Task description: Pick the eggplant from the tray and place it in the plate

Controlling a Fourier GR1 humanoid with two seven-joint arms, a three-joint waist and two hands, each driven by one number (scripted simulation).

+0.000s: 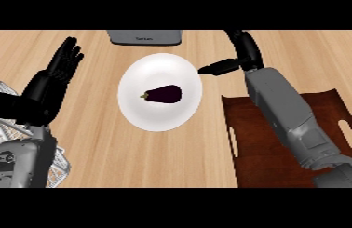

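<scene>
A dark purple eggplant (165, 94) lies near the middle of the white plate (148, 117) on the wooden counter. The brown tray (271, 166) sits at the lower right, partly covered by my right forearm. My right hand (240, 52) is raised just right of the plate's upper edge, fingers straight, thumb pointing toward the plate, holding nothing. Over at the left edge my left hand (58, 69) rests open with its fingers up.
A grey appliance (144, 37) stands at the counter's far edge above the plate. A white wire rack (58, 169) shows at the lower left beside my left forearm. Bare wood lies below the plate.
</scene>
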